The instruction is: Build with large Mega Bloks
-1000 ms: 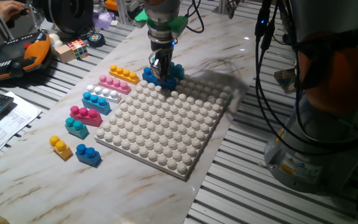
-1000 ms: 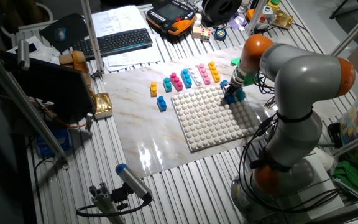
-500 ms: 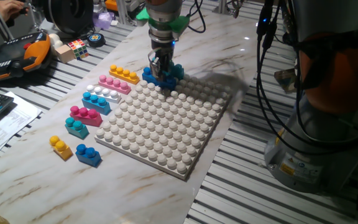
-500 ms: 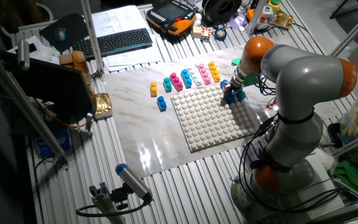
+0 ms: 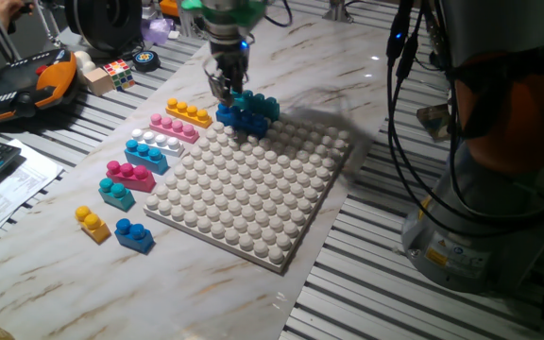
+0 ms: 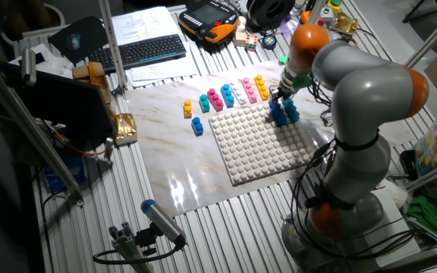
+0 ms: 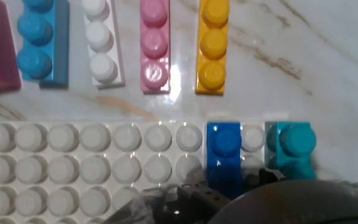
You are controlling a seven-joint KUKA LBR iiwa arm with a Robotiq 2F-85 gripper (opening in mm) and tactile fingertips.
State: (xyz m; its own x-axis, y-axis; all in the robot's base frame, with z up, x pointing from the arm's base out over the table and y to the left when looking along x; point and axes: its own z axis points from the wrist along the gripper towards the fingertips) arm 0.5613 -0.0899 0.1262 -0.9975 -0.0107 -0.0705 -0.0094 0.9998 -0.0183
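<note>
One fixed view: gripper (image 5: 225,87), jaws' gap indiscernible, nothing visibly held, has lifted off the blue brick (image 5: 241,117) and teal brick (image 5: 256,104), both seated at the baseplate's (image 5: 253,203) far corner; placement apparently complete.

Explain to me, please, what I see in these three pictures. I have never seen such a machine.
It is a robot arm with a two-finger gripper at a marble table. Two pictures come from fixed cameras on different sides; the third comes from a camera on the hand, looking down along the fingers.

On the table lies a big white studded plate. At its far corner stand a blue brick and a teal brick, one row of studs apart. Beside the plate wait loose bricks: yellow, pink, white and others.

The gripper hangs just above the corner bricks and seems to hold nothing; whether its fingers are open, I cannot tell.
</note>
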